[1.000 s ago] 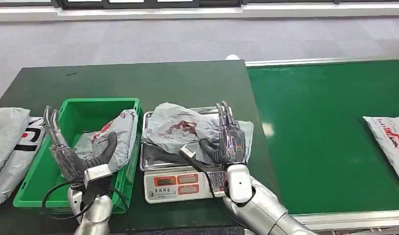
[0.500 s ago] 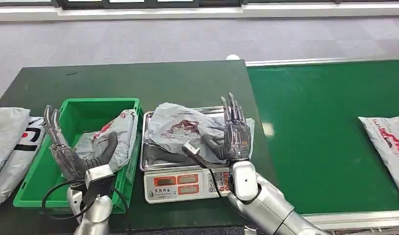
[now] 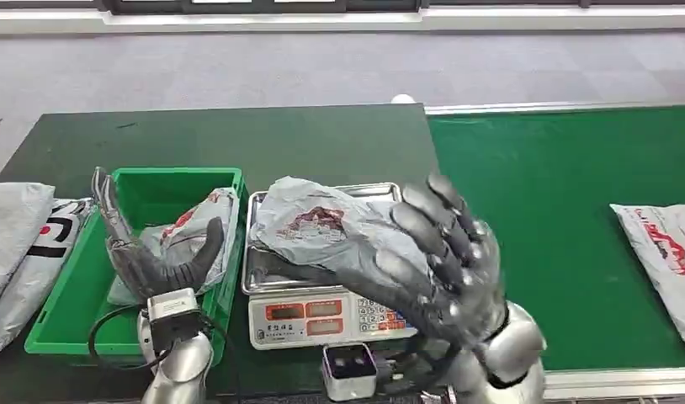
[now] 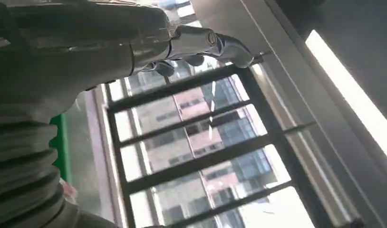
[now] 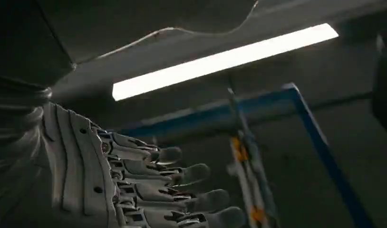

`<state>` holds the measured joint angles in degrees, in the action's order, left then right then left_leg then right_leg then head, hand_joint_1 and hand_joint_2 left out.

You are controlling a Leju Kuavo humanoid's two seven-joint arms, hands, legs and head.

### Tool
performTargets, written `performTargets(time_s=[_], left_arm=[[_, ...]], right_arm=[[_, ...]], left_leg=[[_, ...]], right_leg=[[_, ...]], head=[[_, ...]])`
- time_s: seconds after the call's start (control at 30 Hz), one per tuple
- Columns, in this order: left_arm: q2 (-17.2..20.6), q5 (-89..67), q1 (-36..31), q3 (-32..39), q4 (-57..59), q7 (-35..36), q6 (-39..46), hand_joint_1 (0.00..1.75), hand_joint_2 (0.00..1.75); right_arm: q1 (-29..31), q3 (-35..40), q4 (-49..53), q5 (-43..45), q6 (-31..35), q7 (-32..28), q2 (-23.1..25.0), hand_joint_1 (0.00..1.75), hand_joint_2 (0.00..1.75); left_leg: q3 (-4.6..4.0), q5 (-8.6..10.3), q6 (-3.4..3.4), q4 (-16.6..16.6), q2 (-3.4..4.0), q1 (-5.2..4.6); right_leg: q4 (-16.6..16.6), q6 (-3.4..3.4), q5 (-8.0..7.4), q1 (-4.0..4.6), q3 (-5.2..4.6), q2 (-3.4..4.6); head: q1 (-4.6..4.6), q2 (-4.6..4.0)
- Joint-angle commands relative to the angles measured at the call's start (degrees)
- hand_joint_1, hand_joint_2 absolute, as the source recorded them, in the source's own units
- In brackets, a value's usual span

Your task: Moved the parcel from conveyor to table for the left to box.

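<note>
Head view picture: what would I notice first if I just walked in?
Probably the big silver right hand, raised close to the camera with its fingers spread, holding nothing. Behind it, a crumpled grey parcel lies on the scale on the dark table. To the left, the left hand stands open in front of a bright green bin with another bag inside.

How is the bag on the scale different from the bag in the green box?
The bag on the scale lies spread over the silver tray, while the bag in the green box leans against the box's wall. The scale bag is partly hidden by the right hand; the box bag is partly hidden by the left hand. Both are crinkly grey with red print.
</note>
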<state>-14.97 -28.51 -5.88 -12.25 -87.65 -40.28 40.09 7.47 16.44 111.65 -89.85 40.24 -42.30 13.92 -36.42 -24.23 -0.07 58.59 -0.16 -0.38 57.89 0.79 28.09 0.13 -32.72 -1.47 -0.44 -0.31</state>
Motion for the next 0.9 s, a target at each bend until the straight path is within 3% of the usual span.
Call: performTargets(time_s=[0.03,0.13,0.37,0.57,0.8,0.9], left_arm=[[2.7,8.5,-6.1,-20.4,3.2,0.3,-0.1,0.0,1.75],[2.7,12.9,-10.9,-25.2,9.2,0.3,-0.1,0.0,1.75],[1.4,15.7,-14.4,-26.9,15.2,0.3,-1.6,0.0,1.75],[-4.5,12.3,-22.5,-21.3,42.4,1.2,-6.1,0.0,1.75],[-4.8,11.6,-22.7,-20.9,43.9,1.5,-6.0,0.0,1.75],[-5.0,7.3,-24.7,-21.3,49.7,6.3,-6.3,0.0,1.75]], right_arm=[[0.8,-8.0,9.5,-0.1,-0.2,20.3,4.3,0.0,1.75],[2.2,-6.3,9.8,-0.1,-0.2,21.4,3.9,0.0,1.75],[1.8,-5.8,10.0,-0.1,-0.2,21.4,4.1,0.0,1.75],[-0.9,-5.8,10.9,-0.1,-0.2,19.9,5.6,0.0,1.75],[-1.1,-5.8,11.0,-0.1,-0.2,20.0,5.6,0.0,1.75],[-1.9,-5.5,10.6,-0.1,-0.2,20.2,5.5,0.0,1.75]], left_leg=[[0.0,0.02,-0.02,0.0,0.01,0.0],[0.1,0.1,-0.02,-0.1,-0.03,-0.03],[0.09,0.12,0.1,0.0,0.25,-0.05],[0.2,0.24,0.06,-0.1,0.08,-0.04],[0.16,0.15,0.08,0.0,0.34,-0.04],[0.17,0.16,0.08,0.0,0.34,-0.05]], right_leg=[[0.0,-0.08,-0.08,-0.02,0.01,0.05],[-0.1,-0.18,-0.18,-0.08,0.04,0.13],[0.0,-0.21,-0.33,-0.12,0.04,0.34],[-0.1,-0.23,-0.38,-0.15,0.2,0.21],[-0.1,-0.23,-0.37,-0.13,0.1,0.46],[-0.1,-0.22,-0.37,-0.13,0.11,0.45]], head=[[0.0,0.0],[0.0,0.0],[0.0,0.0],[0.0,0.0],[0.0,0.0],[0.0,0.0]])
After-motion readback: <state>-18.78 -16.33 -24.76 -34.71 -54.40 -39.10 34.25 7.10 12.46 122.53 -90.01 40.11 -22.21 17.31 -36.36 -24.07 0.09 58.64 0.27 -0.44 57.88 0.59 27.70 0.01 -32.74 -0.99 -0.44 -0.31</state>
